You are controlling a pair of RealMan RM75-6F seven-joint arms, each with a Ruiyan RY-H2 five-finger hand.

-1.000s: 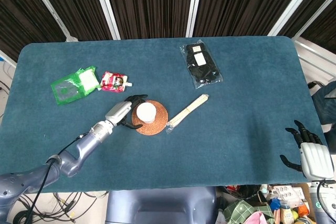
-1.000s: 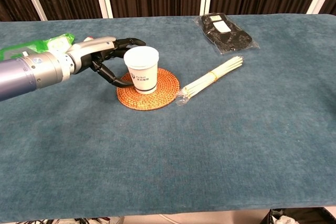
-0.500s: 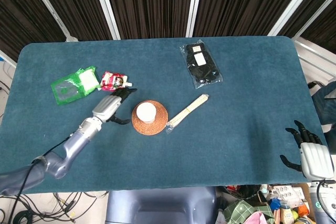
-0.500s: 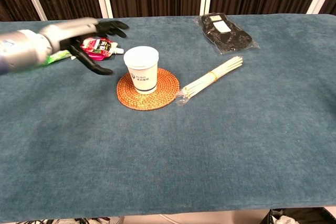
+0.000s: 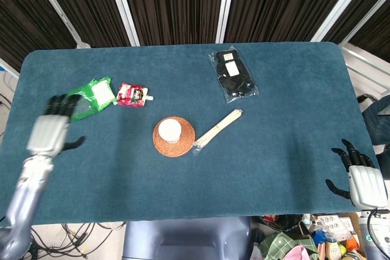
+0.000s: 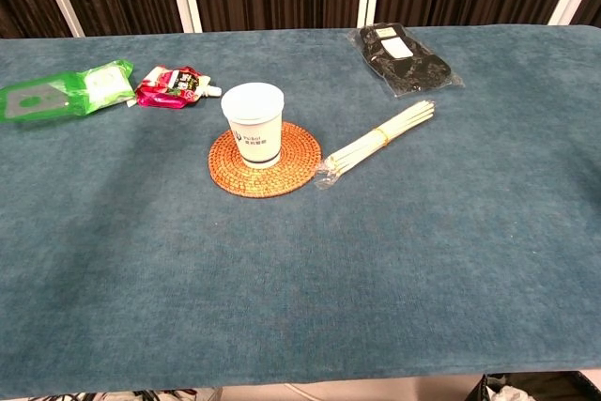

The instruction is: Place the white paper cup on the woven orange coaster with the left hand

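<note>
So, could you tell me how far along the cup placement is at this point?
It looks done: the white paper cup stands upright on the woven orange coaster. Nothing is in hand; the left hand is open near the table's left edge, and the right hand is open, off the table. Nothing visible remains.

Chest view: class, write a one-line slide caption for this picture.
White cup upright on the orange coaster, chopsticks beside it, no hand in this view.
</note>
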